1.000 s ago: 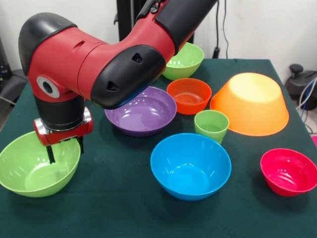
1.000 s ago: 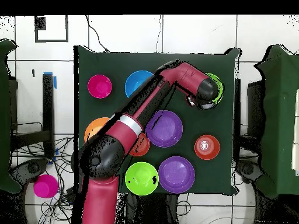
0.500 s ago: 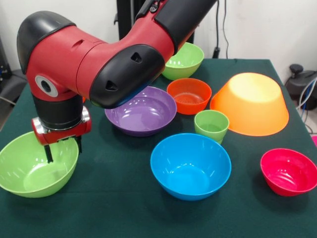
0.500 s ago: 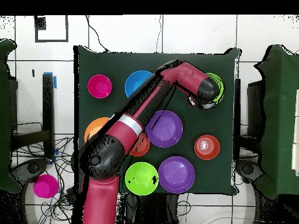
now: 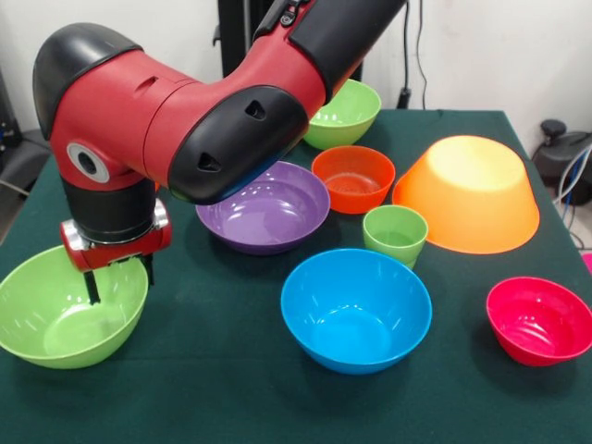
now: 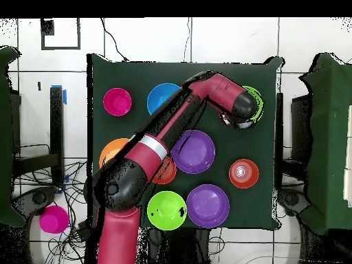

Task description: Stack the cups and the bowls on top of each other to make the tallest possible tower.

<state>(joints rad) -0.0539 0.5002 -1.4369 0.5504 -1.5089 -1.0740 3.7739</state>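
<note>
My gripper (image 5: 120, 279) is open and hangs over the right rim of a light-green bowl (image 5: 65, 319) at the table's front left. One finger (image 5: 92, 287) is inside the bowl and the other is at the rim's outer side. A small light-green cup (image 5: 395, 236) stands upright in the middle. Around it are a purple bowl (image 5: 264, 211), an orange-red bowl (image 5: 353, 178), a blue bowl (image 5: 356, 310), a pink-red bowl (image 5: 541, 321), a second green bowl (image 5: 347, 113) and the large orange-yellow bowl (image 5: 467, 196), which stands mouth down.
The overhead view also shows a second purple bowl (image 6: 207, 203) and another orange-red bowl (image 6: 243, 172) near the robot's side. The arm (image 6: 172, 134) crosses the table diagonally and hides the cup there. The green cloth table (image 5: 231, 388) ends close behind the held-over bowl.
The gripper has hardly moved. The green bowl under it has hardly moved either. Everything else has stayed put.
</note>
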